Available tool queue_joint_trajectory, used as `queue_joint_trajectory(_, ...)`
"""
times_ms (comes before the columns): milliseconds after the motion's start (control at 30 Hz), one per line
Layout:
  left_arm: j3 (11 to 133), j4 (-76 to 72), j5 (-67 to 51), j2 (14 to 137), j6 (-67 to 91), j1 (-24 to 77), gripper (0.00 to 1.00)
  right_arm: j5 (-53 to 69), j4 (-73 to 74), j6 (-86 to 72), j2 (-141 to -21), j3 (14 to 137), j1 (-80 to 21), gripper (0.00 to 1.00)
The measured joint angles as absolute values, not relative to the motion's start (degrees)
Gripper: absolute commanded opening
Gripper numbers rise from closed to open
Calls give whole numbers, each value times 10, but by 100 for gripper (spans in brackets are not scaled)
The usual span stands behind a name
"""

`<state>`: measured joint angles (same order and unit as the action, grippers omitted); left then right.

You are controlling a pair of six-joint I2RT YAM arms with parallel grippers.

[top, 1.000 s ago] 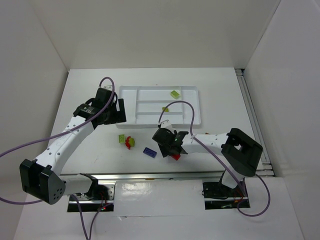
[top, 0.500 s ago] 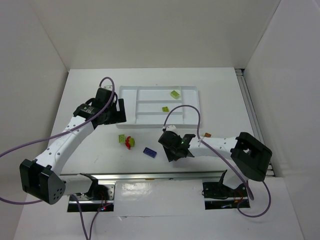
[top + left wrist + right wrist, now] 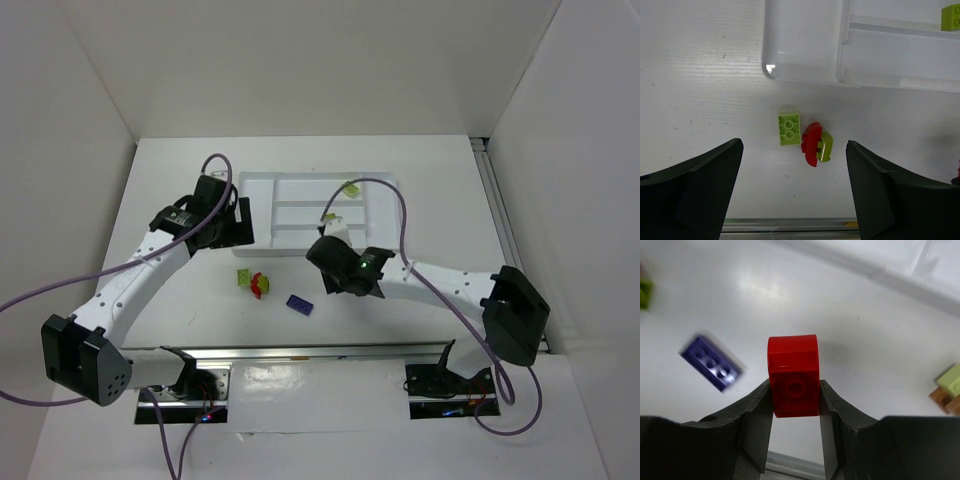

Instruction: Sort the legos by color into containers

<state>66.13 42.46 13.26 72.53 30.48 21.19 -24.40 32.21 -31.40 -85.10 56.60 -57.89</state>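
Red brick (image 3: 792, 371) is pinched between the two fingers of the right gripper (image 3: 794, 390), which holds it over the table (image 3: 170, 190) just in front of the near edge of the white tray (image 3: 262, 186). The left gripper (image 3: 794, 147) is at the near left corner of the tray. Its fingers (image 3: 695, 185) are spread wide and they hold nothing.

On the table in front of that corner lies a lime brick (image 3: 789, 128). Just beside it is a curved red piece (image 3: 811, 144), which touches a small lime piece (image 3: 825, 146). A dark blue brick (image 3: 299, 304) lies further out from the near edge, in front of the left half of the tray.

Inside the tray, one lime brick (image 3: 349, 188) is in the far long slot, toward its right end. A second lime brick (image 3: 330, 217) is one slot nearer, partly covered by a purple cable (image 3: 385, 190). At the side of the right wrist view, another lime brick (image 3: 952, 380) and an orange-brown brick (image 3: 942, 397) lie together on the near side of the tray.
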Motion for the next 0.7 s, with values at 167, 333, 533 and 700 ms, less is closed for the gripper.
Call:
queue_joint_trajectory(167, 667, 426, 153, 734, 305, 216, 95, -252, 307, -280, -879, 667, -515, 29)
queue_joint_trajectory(333, 667, 427, 162, 734, 315, 216, 95, -232, 266, -249, -982, 759, -451, 33)
queue_joint_trajectory(533, 663, 426, 163, 738, 319, 216, 95, -207, 253, -234, -1082, 813, -420, 37)
queue_joint_trajectory(700, 659, 429, 164, 741, 332, 216, 95, -197, 250, -234, -1111, 827, -413, 82)
